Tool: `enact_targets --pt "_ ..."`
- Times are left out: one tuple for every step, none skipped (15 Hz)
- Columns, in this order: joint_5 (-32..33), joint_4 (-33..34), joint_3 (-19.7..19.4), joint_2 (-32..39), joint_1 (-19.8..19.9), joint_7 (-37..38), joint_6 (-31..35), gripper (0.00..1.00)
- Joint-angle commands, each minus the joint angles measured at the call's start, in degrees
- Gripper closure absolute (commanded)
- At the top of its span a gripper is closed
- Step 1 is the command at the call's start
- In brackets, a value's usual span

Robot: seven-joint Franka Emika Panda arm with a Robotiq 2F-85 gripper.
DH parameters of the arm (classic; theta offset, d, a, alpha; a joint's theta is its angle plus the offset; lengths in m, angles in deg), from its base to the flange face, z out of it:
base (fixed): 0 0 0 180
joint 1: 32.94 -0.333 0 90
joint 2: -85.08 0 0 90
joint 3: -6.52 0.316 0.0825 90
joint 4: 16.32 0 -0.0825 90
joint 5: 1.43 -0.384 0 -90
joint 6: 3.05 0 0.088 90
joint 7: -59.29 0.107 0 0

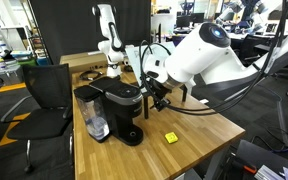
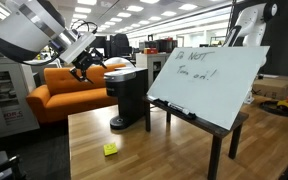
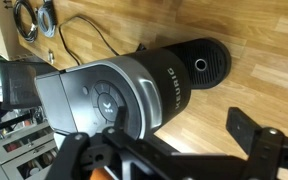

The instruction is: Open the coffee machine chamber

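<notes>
The black coffee machine (image 1: 122,108) stands on the wooden table (image 1: 194,128), with its clear water tank (image 1: 92,118) on the side. It also shows in an exterior view (image 2: 130,98). Its rounded chamber lid (image 1: 124,92) looks closed. In the wrist view I look down on the chamber (image 3: 109,95), with the round drip base (image 3: 199,65) beyond it. My gripper (image 1: 156,92) hovers just beside and above the chamber, also seen in an exterior view (image 2: 87,68). Its fingers (image 3: 179,130) are spread open and hold nothing.
A small yellow object (image 1: 170,137) lies on the table in front of the machine, also seen in an exterior view (image 2: 110,148). A tilted whiteboard (image 2: 209,80) stands next to the machine. A black chair (image 1: 44,95) is beside the table. Cables (image 3: 34,20) lie behind the machine.
</notes>
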Motion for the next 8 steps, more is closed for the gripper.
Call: enact_targets --pt "3.16 1.70 0.10 1.39 1.14 2.75 2.95 0.00" --pt "3.44 1.90 0.16 1.39 1.22 3.28 3.22 0.00" --pt "3.58 2.07 0.19 1.42 1.22 3.87 3.36 0.00" --pt "3.29 2.21 0.29 1.42 1.12 4.66 3.15 0.00" --pt "2.37 2.42 0.54 1.45 0.92 6.21 2.38 0.00" --pt "-1.00 3.14 -0.03 2.44 0.39 5.74 0.48 0.00" --pt "0.08 1.12 -0.01 0.16 0.12 4.47 0.86 0.00" --pt "-0.53 1.52 -0.07 0.55 0.13 4.85 0.57 0.00"
